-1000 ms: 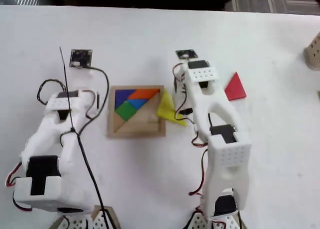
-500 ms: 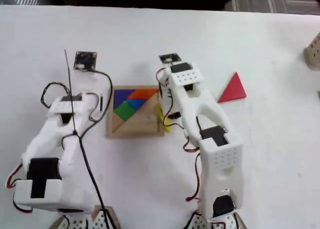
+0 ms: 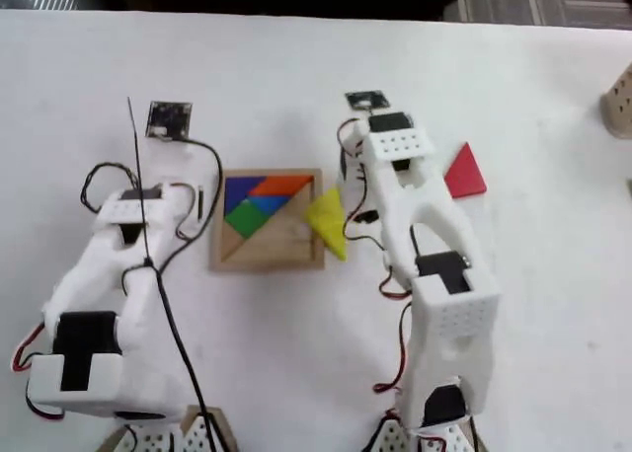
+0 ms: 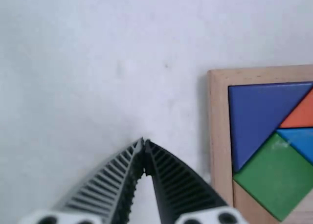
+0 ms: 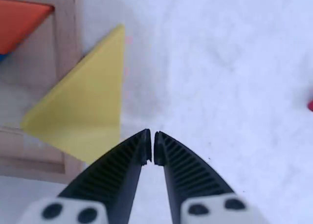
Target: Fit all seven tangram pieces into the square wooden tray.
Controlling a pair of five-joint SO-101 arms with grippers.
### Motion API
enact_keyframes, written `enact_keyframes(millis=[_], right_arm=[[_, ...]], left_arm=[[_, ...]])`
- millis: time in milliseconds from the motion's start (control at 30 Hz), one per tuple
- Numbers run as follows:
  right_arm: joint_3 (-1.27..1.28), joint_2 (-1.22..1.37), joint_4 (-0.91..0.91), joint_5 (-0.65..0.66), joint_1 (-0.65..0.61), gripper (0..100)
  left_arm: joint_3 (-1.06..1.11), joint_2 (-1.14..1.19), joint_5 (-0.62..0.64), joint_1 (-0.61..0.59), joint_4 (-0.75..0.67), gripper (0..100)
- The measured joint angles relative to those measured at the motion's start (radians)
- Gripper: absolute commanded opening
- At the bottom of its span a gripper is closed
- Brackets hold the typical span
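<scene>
The square wooden tray (image 3: pixel 219 255) lies between the two arms and holds blue (image 3: pixel 240 191), orange (image 3: pixel 286 185) and green (image 3: pixel 249 218) pieces in its far-left part. A yellow triangle (image 3: pixel 329 221) lies tilted across the tray's right rim (image 5: pixel 66 33). A red triangle (image 3: pixel 464 173) rests on the table to the right of the right arm (image 3: pixel 420 215). My right gripper (image 5: pixel 150 146) is shut and empty, just beside the yellow triangle (image 5: pixel 85 114). Beside the tray's left rim (image 4: pixel 217 136), my left gripper (image 4: pixel 144 148) is shut over bare table.
A small black circuit board (image 3: pixel 168 118) with a cable lies behind the left arm (image 3: pixel 109 264). A wooden object (image 3: pixel 619 102) stands at the table's right edge. Bare white table stretches at the back and front.
The right arm swung left against the yellow triangle, then drew back to the right. The yellow triangle now lies over the tray's right rim. The left arm barely shifted.
</scene>
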Motion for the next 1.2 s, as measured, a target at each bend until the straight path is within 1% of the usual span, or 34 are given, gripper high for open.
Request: enact_keyframes(millis=[133,267,533,700,833,933,1067,1200], right_arm=[[-0.037,0.075,-0.028,0.000,-0.011,1.8],[-0.087,0.109,-0.029,0.000,-0.041,1.8],[-0.150,0.115,-0.031,-0.020,-0.141,1.8],[-0.150,0.098,-0.029,-0.020,-0.144,1.8],[-0.150,0.038,0.011,-0.020,-0.170,1.8],[-0.150,-0.014,0.049,-0.020,-0.166,1.8],[-0.150,-0.064,0.089,-0.020,-0.107,1.8],[-0.068,-0.075,0.044,-0.020,-0.043,1.8]], left_arm=[[0.000,0.000,0.000,0.008,0.000,2],[0.000,0.000,0.000,0.060,0.000,2],[0.000,0.000,0.002,0.081,0.000,2],[0.000,0.000,0.003,0.083,-0.014,2],[0.002,0.000,0.003,0.083,-0.028,2],[0.002,0.000,0.003,0.083,-0.028,2],[0.002,0.000,0.003,0.083,-0.028,2],[0.002,0.000,0.003,0.083,-0.028,2]])
